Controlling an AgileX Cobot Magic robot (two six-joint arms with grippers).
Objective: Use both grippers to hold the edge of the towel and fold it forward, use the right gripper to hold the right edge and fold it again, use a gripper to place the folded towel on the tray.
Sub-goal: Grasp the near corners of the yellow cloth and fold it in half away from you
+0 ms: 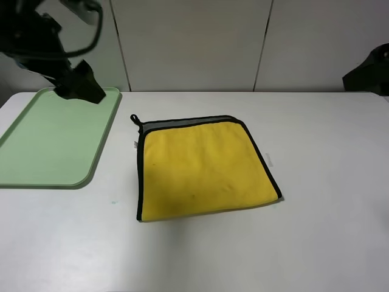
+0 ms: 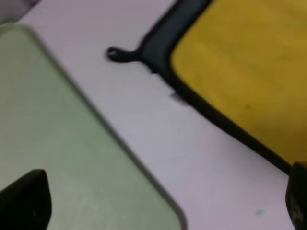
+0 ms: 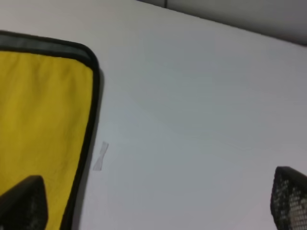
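Resting flat on table (image 1: 316,243), near tray (image 1: 55,146): towel (image 1: 203,167). Probably handling as light, limp plush, drooping when lifted, so pinching the black edge (image 1: 140,173) near its corners looking wisest. Hovering with fingers (image 2: 24,203) spread wide: left gripper (image 1: 90,91) over tray, right gripper (image 3: 156,203) off towel's right side.

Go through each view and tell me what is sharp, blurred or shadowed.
Exterior high: sharp, evenly lit; the towel throws a faint shadow on the table at its near edge. Left wrist: soft all over, the loop and tray rim smeared. Right wrist: also soft; the towel's trim blurred, no glare.
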